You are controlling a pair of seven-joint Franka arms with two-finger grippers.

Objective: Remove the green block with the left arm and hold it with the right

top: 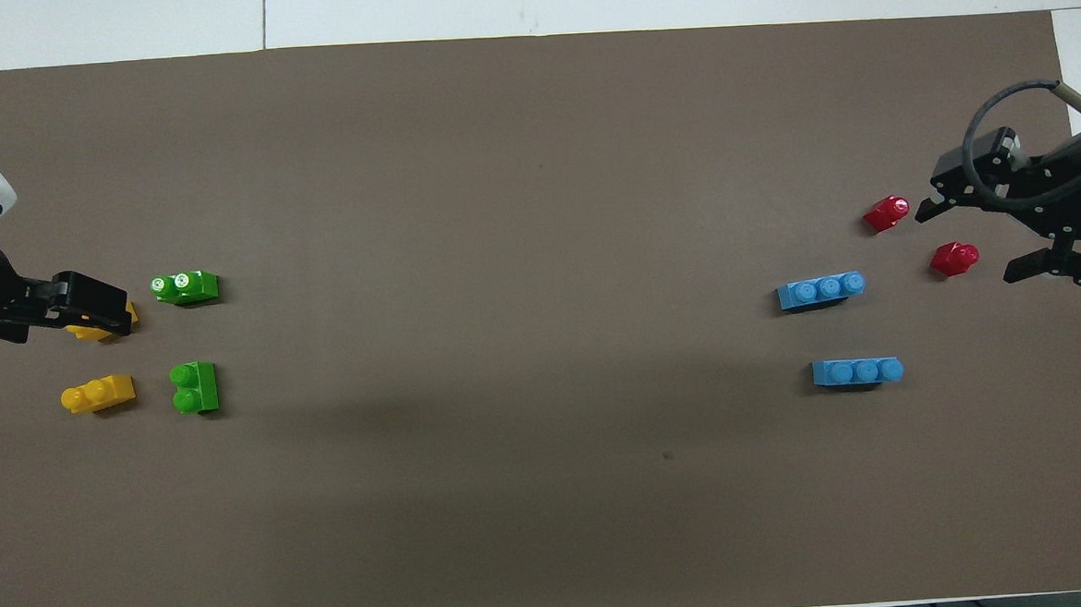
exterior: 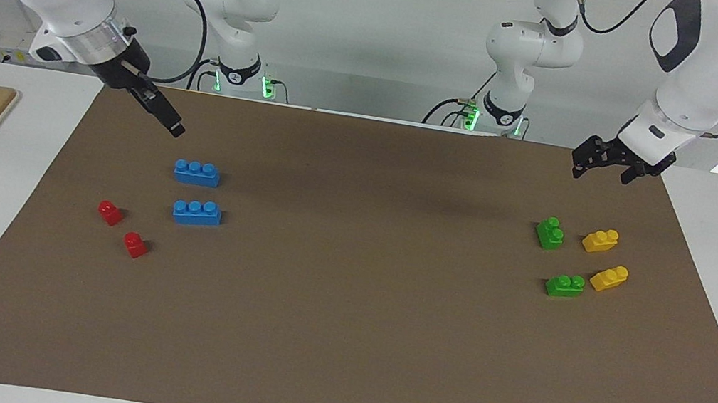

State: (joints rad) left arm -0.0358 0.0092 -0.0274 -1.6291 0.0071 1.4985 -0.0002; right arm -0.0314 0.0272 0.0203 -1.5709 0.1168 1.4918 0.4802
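Currently hovering | left pincer (exterior: 601, 167) apart, empty, above yellow block for pickup | right pincer (exterior: 169, 119) apart, waiting to hold

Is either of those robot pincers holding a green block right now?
No, both green blocks lie on the brown mat, and the left pincer and right pincer hang empty above it.

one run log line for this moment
left tool: open, raised over mat edge, empty | right tool: open, raised, empty | two small green plastic bricks: on mat, untouched
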